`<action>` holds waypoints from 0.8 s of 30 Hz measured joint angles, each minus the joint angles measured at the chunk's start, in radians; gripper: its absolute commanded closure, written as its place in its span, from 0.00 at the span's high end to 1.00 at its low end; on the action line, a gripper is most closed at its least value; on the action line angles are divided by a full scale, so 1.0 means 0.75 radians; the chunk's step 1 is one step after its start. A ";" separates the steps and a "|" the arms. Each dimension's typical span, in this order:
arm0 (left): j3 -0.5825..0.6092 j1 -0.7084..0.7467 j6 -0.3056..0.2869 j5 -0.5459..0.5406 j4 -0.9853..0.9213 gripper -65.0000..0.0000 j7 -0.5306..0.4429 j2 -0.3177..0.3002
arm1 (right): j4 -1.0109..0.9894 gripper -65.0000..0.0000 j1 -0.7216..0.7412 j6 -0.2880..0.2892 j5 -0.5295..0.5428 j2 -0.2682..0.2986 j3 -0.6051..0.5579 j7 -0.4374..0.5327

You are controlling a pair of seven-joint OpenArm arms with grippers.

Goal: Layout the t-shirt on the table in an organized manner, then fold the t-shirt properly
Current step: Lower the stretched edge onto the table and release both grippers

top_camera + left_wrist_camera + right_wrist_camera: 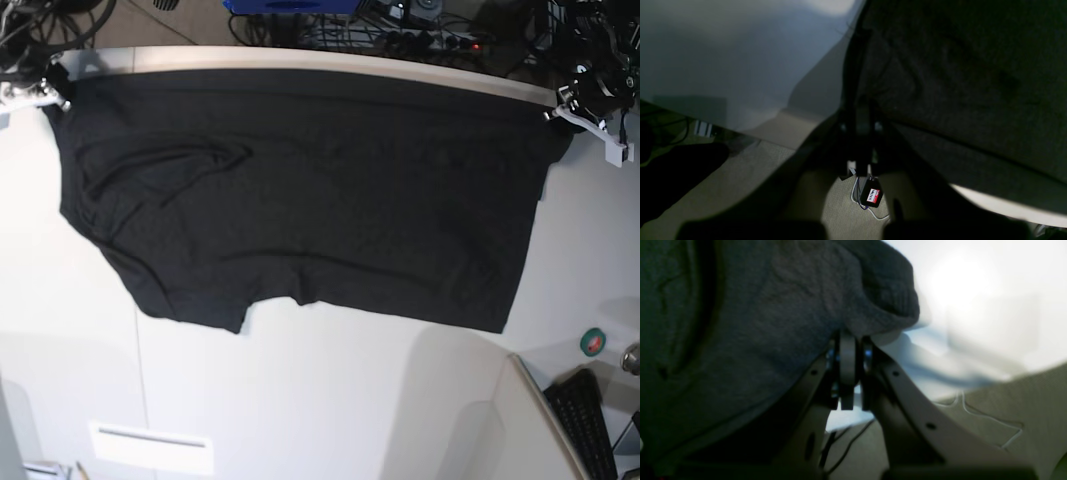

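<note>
At far table (320, 400) edge, both end effectors clamped on t-shirt (300, 190) corners, print hidden

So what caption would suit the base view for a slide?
Two shut grippers, left gripper and right gripper, stretch a plain black cloth t-shirt across the white table.

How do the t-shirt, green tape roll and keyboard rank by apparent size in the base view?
1. t-shirt
2. keyboard, cut off at the frame edge
3. green tape roll
</note>
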 measured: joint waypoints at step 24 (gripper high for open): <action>-0.065 0.001 0.002 0.009 0.001 0.82 -0.100 -0.024 | 0.217 0.51 -0.029 -0.002 -0.007 -0.057 0.186 -0.055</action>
